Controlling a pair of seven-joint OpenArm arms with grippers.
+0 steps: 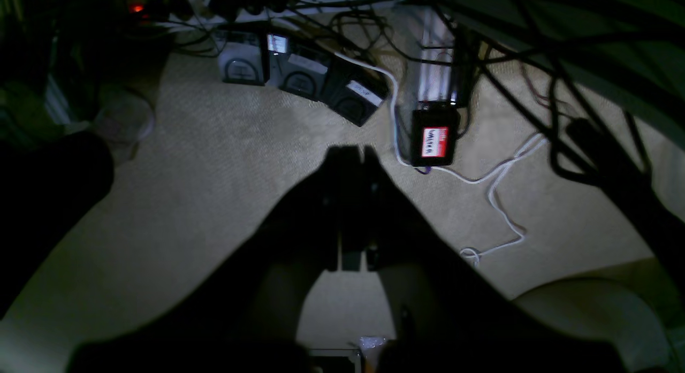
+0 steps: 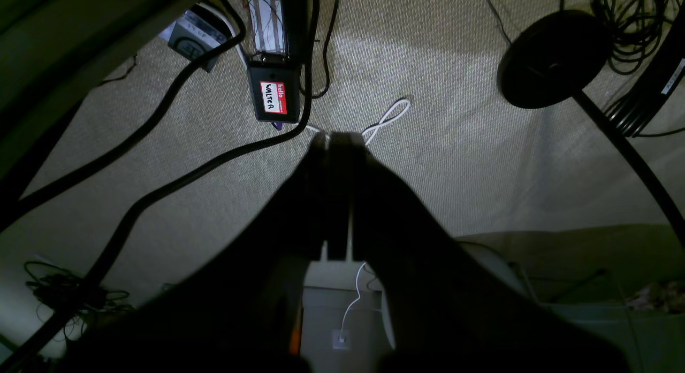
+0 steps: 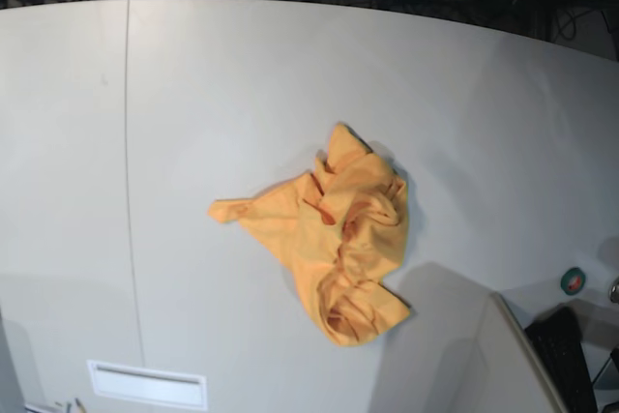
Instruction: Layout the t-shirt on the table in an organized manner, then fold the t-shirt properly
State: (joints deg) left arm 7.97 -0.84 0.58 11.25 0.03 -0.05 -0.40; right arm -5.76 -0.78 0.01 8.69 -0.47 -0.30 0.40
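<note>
The orange-yellow t-shirt (image 3: 338, 239) lies crumpled in a heap right of the middle of the pale grey table (image 3: 213, 94), one corner trailing out to the left. The ends of both arms show at the top edge of the base view. My left gripper (image 1: 353, 151) is shut with nothing between its dark fingers, hanging over beige carpet. The right gripper (image 2: 340, 137) is likewise shut and empty above the same carpet. The shirt and the tabletop do not appear in either wrist view.
A thin dark seam (image 3: 127, 142) runs down the table's left part. A green tape roll (image 3: 574, 280) and a dark keyboard-like object (image 3: 571, 355) sit at the lower right. On the floor are cables, a labelled black box (image 1: 434, 140) (image 2: 274, 97) and a round black stand base (image 2: 551, 57).
</note>
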